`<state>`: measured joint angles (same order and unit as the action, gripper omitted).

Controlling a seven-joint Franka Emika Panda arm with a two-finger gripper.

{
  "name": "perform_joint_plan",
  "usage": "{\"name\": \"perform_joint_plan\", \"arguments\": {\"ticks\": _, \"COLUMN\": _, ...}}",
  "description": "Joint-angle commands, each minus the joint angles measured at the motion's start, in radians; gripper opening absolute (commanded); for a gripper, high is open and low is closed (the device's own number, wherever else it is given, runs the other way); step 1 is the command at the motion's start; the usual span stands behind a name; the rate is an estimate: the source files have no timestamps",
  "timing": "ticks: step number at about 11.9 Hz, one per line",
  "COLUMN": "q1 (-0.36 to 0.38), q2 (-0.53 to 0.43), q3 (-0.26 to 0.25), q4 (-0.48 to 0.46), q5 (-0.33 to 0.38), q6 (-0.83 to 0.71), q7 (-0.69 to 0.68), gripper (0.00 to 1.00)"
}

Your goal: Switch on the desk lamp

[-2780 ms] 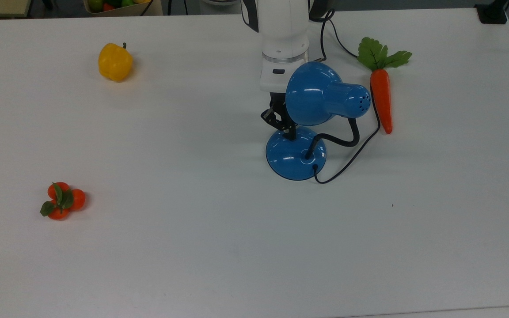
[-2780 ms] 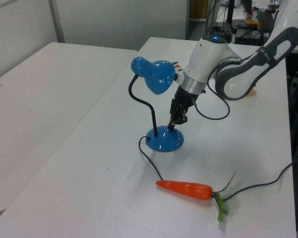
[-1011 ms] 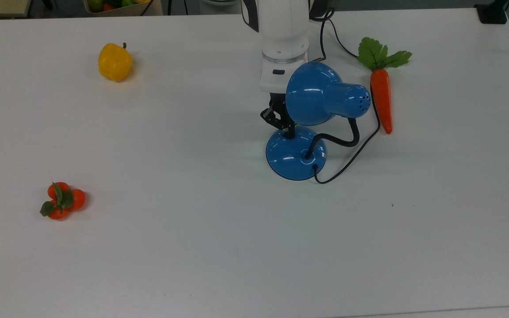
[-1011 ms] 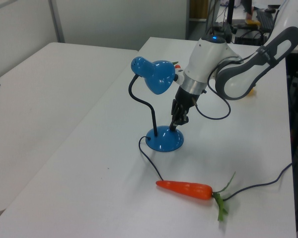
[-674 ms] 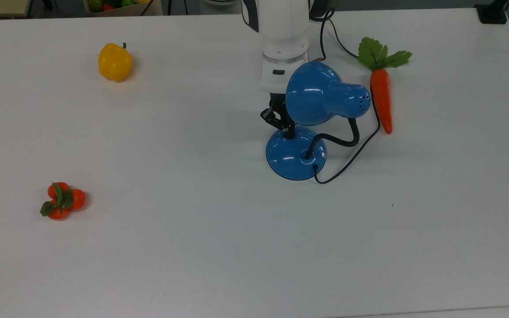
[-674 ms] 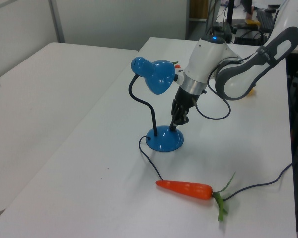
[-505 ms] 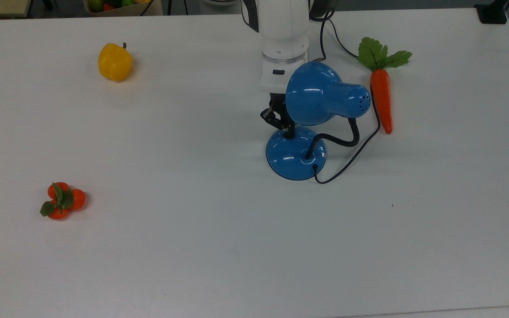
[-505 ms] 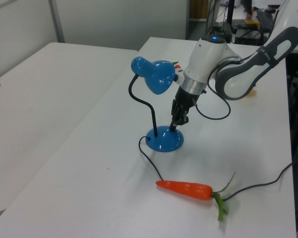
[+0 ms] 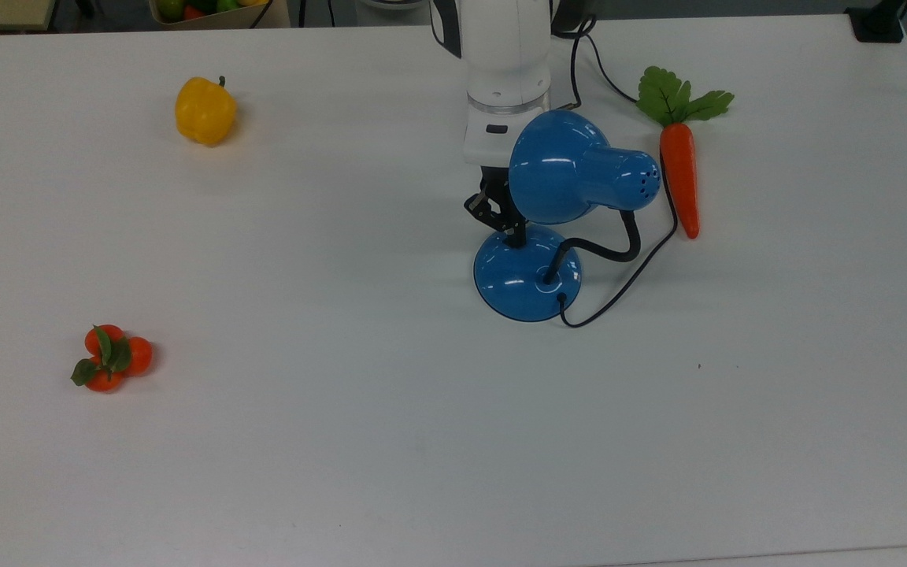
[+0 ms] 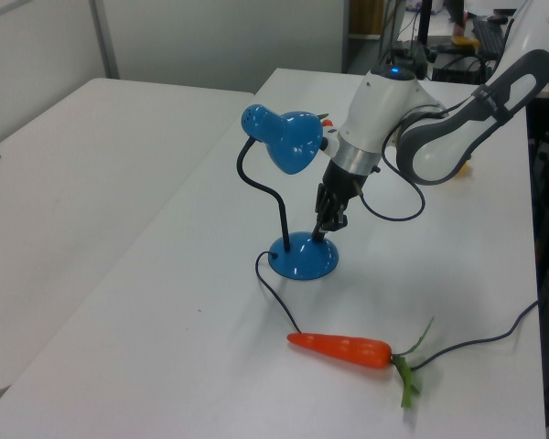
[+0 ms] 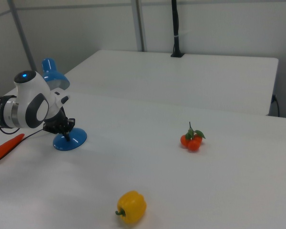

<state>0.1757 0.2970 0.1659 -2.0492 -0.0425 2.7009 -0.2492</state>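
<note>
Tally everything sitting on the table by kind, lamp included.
Desk lamp: 1
Carrot: 1
Yellow bell pepper: 1
Cluster of small tomatoes: 1
Total: 4

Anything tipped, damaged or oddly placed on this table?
Nothing stands out. The desk lamp stands upright on the table, the gripper on its base; the carrot, yellow pepper and tomatoes lie intact, well apart.

Glossy blue desk lamp (image 9: 536,268) stands upright, right of centre in the top view, shade unlit, black neck curving.
</note>
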Motion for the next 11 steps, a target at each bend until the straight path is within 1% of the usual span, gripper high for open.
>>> {"name": "perform_joint_plan", "arguments": {"ticks": 1, "q1": 0.005, "q2": 0.037, "q3": 0.001, "q4": 0.006, "q5": -0.007, "q6": 0.025, "q7": -0.002, "gripper": 0.00}}
{"name": "perform_joint_plan", "arguments": {"ticks": 6, "q1": 0.005, "q2": 0.044, "q3": 0.001, "q4": 0.006, "q5": -0.020, "q6": 0.039, "q7": -0.005, "gripper": 0.00}}
{"name": "perform_joint_plan", "arguments": {"ticks": 9, "q1": 0.002, "q2": 0.018, "q3": 0.001, "q4": 0.001, "q5": -0.020, "q6": 0.022, "q7": 0.004, "gripper": 0.00}}
{"name": "perform_joint_plan", "arguments": {"ticks": 10, "q1": -0.002, "q2": -0.002, "q3": 0.001, "q4": 0.000, "q5": -0.019, "q6": -0.013, "q7": 0.005, "gripper": 0.00}}
{"name": "perform_joint_plan", "arguments": {"ticks": 11, "q1": -0.007, "q2": -0.021, "q3": 0.000, "q4": 0.003, "q5": -0.019, "q6": -0.083, "q7": 0.007, "gripper": 0.00}}
